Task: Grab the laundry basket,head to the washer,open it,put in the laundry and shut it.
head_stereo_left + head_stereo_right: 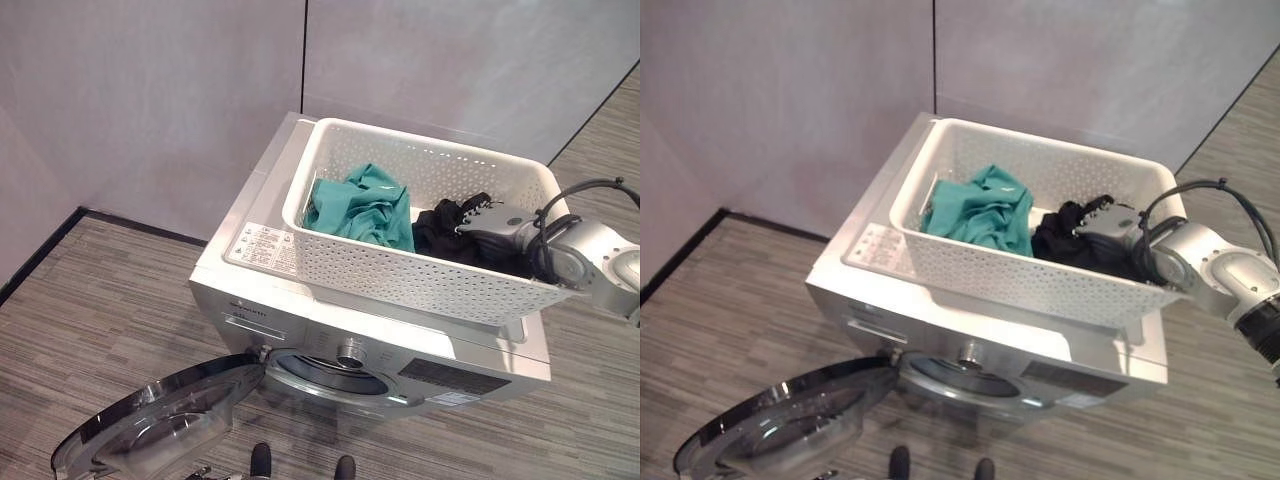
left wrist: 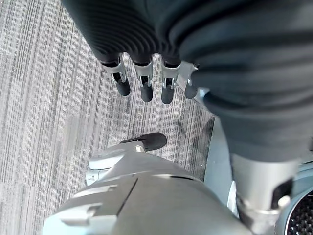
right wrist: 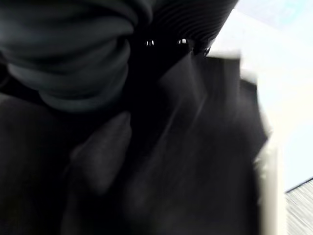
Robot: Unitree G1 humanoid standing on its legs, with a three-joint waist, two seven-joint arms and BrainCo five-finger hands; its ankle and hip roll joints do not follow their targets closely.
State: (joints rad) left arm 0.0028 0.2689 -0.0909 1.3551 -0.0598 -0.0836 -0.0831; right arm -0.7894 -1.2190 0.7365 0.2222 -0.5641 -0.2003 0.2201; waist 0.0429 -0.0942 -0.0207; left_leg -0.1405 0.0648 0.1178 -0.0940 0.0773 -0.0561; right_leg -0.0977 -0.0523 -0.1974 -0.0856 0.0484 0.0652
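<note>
The washer [image 1: 330,340] stood against the grey wall, its round door [image 1: 165,420] swung open and lying low at the near left. On top of the washer sat the white perforated laundry basket [image 1: 400,265]. Inside it a teal garment [image 1: 362,208] lay to the left, and a black garment [image 1: 445,235] to the right. The right hand [image 1: 490,222] reached into the basket from the right onto the black garment; whether its fingers gripped the cloth could not be told. The left hand [image 2: 146,83] hung over the striped floor [image 2: 44,98], its fingers [image 2: 145,90] released.
</note>
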